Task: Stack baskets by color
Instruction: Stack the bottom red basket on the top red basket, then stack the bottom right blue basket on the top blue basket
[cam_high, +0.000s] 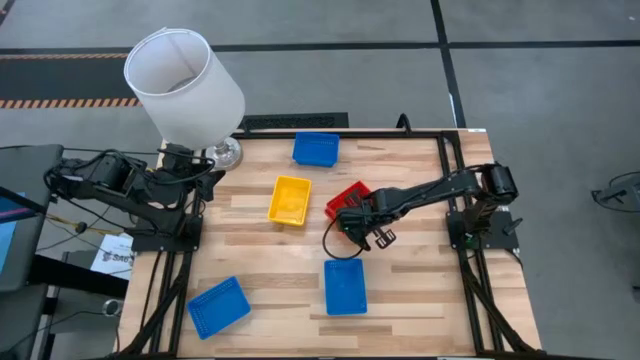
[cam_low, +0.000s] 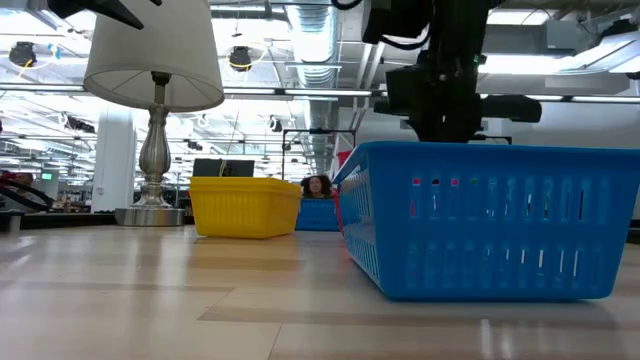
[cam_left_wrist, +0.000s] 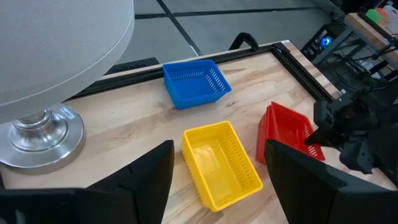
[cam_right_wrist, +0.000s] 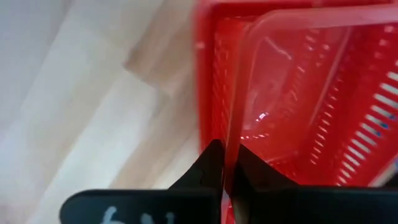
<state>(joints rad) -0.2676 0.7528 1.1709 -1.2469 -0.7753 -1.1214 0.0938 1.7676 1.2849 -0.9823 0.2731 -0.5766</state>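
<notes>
My right gripper (cam_right_wrist: 227, 158) is shut on a red basket (cam_right_wrist: 311, 93) near the table's middle (cam_high: 350, 212). That basket tilts over the opening of a second red basket (cam_right_wrist: 208, 74). A yellow basket (cam_high: 290, 199) sits on its base just to their left, and a blue basket (cam_high: 315, 148) rests near the far edge. Two more blue baskets (cam_high: 345, 286) (cam_high: 218, 305) lie near the front edge. My left gripper (cam_left_wrist: 217, 180) hangs open at the table's far left by the lamp, with nothing between its fingers. My right gripper pinches the rim of one side wall (cam_right_wrist: 235, 134) of the red basket between its two fingers, one finger inside the basket and one outside. The fingers come steeply from above. The basket sits tilted, its held side raised, inside the other red basket's opening.
A lamp with a white shade (cam_high: 185, 75) and a silver foot (cam_left_wrist: 37, 134) stands at the far left corner. A black frame (cam_high: 450, 150) runs along the table's far and side edges. Bare wood lies between the yellow basket and the front blue baskets.
</notes>
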